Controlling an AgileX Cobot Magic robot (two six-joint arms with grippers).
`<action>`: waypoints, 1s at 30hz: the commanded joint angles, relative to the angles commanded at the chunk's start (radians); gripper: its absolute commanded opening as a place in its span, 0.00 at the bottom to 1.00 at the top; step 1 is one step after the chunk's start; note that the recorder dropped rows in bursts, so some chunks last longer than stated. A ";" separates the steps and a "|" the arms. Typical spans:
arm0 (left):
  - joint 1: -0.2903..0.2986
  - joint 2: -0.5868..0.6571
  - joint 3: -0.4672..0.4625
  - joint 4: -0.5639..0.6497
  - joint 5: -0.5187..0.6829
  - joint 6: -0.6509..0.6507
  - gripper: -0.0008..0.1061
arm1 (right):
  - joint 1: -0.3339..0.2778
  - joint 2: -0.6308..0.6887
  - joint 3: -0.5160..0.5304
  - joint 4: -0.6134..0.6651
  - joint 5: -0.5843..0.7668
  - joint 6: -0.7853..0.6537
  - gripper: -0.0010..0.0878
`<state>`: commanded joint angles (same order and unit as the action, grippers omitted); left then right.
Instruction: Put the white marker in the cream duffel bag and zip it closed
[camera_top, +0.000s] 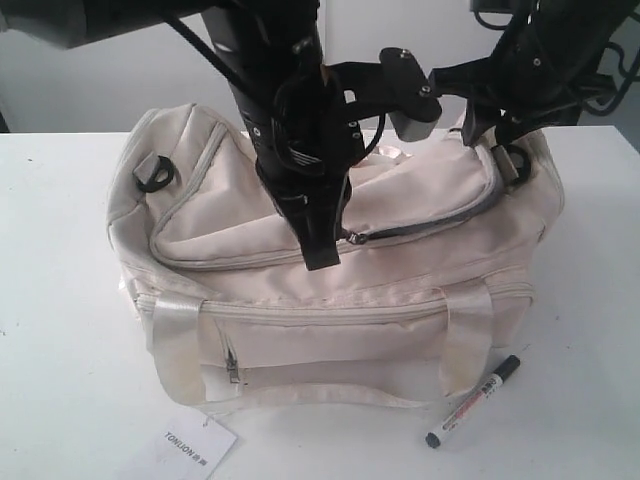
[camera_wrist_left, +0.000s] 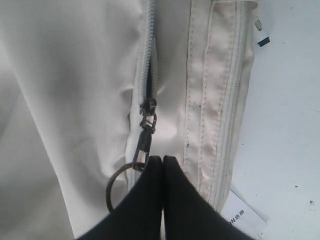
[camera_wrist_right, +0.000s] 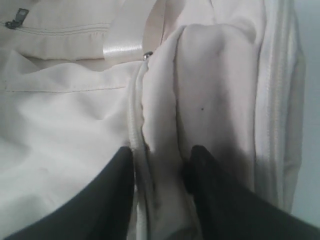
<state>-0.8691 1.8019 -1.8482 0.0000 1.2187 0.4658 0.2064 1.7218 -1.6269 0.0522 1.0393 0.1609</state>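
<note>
The cream duffel bag (camera_top: 330, 320) lies across the middle of the white table. Its curved top zipper gapes dark toward the right end (camera_top: 430, 228). The white marker (camera_top: 472, 403) with its black cap lies on the table in front of the bag's right end, away from both grippers. My left gripper (camera_top: 322, 262) (camera_wrist_left: 162, 159) is held about level over the bag top, shut, just beside the zipper pull (camera_wrist_left: 147, 131); its metal ring (camera_wrist_left: 112, 187) runs behind one finger. My right gripper (camera_top: 495, 140) (camera_wrist_right: 164, 150) is open at the bag's right end, with a ridge of cream fabric (camera_wrist_right: 165, 100) between its fingers.
A white paper tag (camera_top: 195, 447) lies on the table at the bag's front left. Shiny strap handles (camera_top: 175, 340) hang over the front, beside a small pocket zipper (camera_top: 232, 365). Black D-rings (camera_top: 155, 172) sit at the bag's ends. Both arms hang over the bag.
</note>
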 joint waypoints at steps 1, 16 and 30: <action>0.000 -0.005 0.000 0.000 -0.004 0.000 0.01 | 0.000 -0.019 0.000 0.000 0.010 0.000 0.43; 0.000 -0.005 0.000 -0.015 -0.022 -0.022 0.01 | 0.000 -0.197 0.107 -0.004 0.151 -0.062 0.04; 0.000 -0.005 0.000 -0.043 -0.022 -0.022 0.01 | 0.000 -0.230 0.255 0.170 0.028 0.092 0.15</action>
<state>-0.8691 1.7974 -1.8482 -0.0432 1.1969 0.4438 0.2064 1.4922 -1.3719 0.2221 1.0676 0.2531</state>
